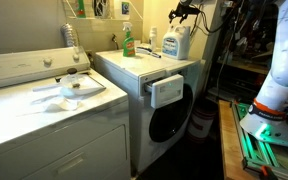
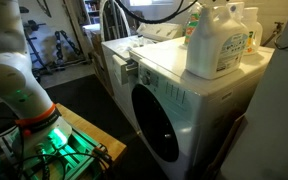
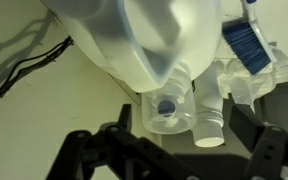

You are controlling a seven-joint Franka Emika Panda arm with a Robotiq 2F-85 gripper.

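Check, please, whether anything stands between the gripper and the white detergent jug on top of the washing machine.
Nothing visible does. In an exterior view the gripper hangs close above the white detergent jug; the wrist view shows its open fingers facing the jug's caps. The green bottle stands well aside.

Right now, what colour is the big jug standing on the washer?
Off-white. The jug shows best in an exterior view.

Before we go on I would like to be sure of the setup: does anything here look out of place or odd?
Yes: the detergent drawer of the washer stands pulled out from its front, as both exterior views show. The detergent jugs on top stand upright, and I see no spill.
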